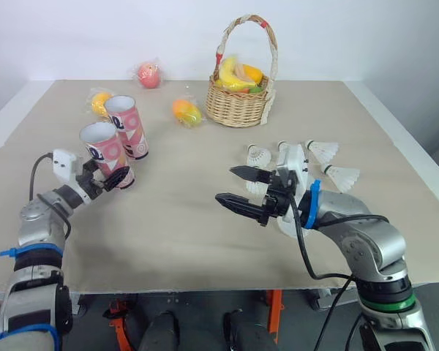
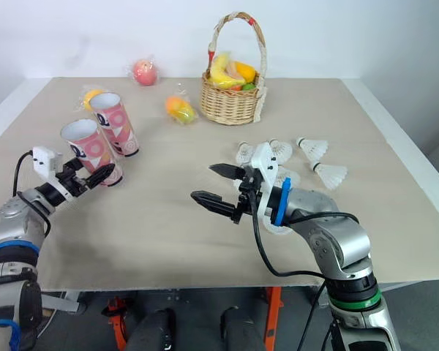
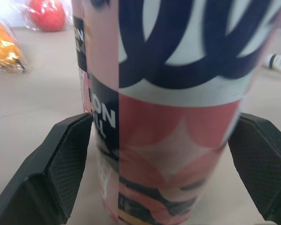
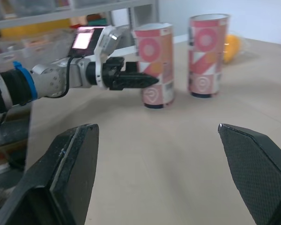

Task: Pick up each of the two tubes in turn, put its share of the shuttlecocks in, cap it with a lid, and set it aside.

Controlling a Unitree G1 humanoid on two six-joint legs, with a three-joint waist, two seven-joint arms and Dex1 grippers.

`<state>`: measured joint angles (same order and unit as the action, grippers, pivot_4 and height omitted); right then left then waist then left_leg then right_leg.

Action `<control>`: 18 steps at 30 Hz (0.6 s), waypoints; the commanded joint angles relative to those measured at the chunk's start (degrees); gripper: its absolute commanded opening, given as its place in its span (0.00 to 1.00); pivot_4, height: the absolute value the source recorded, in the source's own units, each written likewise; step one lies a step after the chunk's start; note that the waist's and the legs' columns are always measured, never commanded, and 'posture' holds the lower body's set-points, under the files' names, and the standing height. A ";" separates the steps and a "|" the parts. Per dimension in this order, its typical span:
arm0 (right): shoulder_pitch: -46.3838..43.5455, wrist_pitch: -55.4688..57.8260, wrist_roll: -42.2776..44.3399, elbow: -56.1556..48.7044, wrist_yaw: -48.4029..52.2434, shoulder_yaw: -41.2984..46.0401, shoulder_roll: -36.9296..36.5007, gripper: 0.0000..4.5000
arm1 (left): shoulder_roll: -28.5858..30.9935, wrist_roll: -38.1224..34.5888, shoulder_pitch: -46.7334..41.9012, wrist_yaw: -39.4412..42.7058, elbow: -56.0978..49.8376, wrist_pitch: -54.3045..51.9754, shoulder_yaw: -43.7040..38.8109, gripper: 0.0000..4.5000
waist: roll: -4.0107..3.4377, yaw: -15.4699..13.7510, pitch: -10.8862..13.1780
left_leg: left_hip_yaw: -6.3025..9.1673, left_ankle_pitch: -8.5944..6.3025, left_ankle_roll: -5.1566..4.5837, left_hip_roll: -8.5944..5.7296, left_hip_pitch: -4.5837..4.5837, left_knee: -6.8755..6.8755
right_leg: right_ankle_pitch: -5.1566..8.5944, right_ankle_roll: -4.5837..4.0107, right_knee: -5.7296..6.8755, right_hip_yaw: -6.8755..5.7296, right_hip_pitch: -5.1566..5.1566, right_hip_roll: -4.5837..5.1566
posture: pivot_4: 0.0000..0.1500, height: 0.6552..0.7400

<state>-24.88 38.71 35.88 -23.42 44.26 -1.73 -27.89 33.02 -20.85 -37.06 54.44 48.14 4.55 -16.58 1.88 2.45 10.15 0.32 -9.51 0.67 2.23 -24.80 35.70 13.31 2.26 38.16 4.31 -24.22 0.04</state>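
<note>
Two pink patterned tubes stand open-topped at the left of the table, the near tube (image 1: 102, 150) in front of the far tube (image 1: 128, 124). My left gripper (image 1: 118, 178) is at the base of the near tube (image 3: 178, 140), and its fingers (image 3: 68, 154) press on both sides. The tube still stands on the table. My right gripper (image 1: 224, 183) hovers open and empty over the middle of the table. Behind it lie white shuttlecocks (image 1: 260, 155), (image 1: 322, 150), (image 1: 342, 175). More white pieces (image 1: 289, 227) lie partly hidden under the right wrist.
A wicker basket (image 1: 238, 102) of fruit stands at the back centre. A red fruit (image 1: 148, 73), a bagged orange fruit (image 1: 99, 102) and another orange fruit (image 1: 186, 111) lie along the back left. Bare tabletop (image 1: 175, 219) stretches between my two grippers.
</note>
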 commanded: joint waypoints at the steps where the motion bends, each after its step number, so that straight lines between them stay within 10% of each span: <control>1: 0.46 -0.25 1.41 -3.68 -1.30 1.98 -0.50 0.97 | 0.45 1.75 -3.40 1.68 3.40 3.22 0.92 1.00 | 0.00 0.01 0.00 | 0.04 0.00 0.00 0.00 -0.02 0.00 | 0.00 0.00 0.00 -0.01 0.00 -0.01 | 1.00 1.00; 8: 1.25 -0.14 2.14 -4.96 -2.78 2.48 -0.86 0.97 | 0.20 2.76 -4.36 3.48 6.61 5.14 1.58 1.00 | 0.00 0.05 0.00 | 0.05 0.00 0.00 0.01 -0.05 0.00 | 0.00 0.00 0.00 -0.01 -0.01 -0.02 | 1.00 1.00; 14: 1.06 -0.31 2.76 -4.80 -2.85 2.93 -1.46 1.00 | 0.69 3.26 -3.98 3.29 6.69 6.03 1.63 0.60 | 0.01 0.04 0.00 | 0.07 0.00 0.00 0.00 -0.07 0.06 | -0.02 0.03 0.01 -0.02 -0.01 -0.02 | 1.00 1.00; 18: 0.54 -0.37 3.15 -4.41 -2.89 3.23 -1.98 1.00 | 0.63 3.75 -3.52 3.56 5.18 6.97 2.19 0.60 | 0.01 0.03 0.00 | 0.07 0.00 0.00 0.01 -0.08 0.07 | -0.02 0.03 0.00 -0.02 -0.01 -0.02 | 1.00 1.00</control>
<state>-23.36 38.87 38.01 -25.83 41.29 0.05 -29.28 32.65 -17.48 -40.39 57.81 55.22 10.24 -14.17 1.88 2.48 10.14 0.40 -9.51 0.66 2.24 -24.89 35.77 13.29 2.29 38.17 4.29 -24.23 0.03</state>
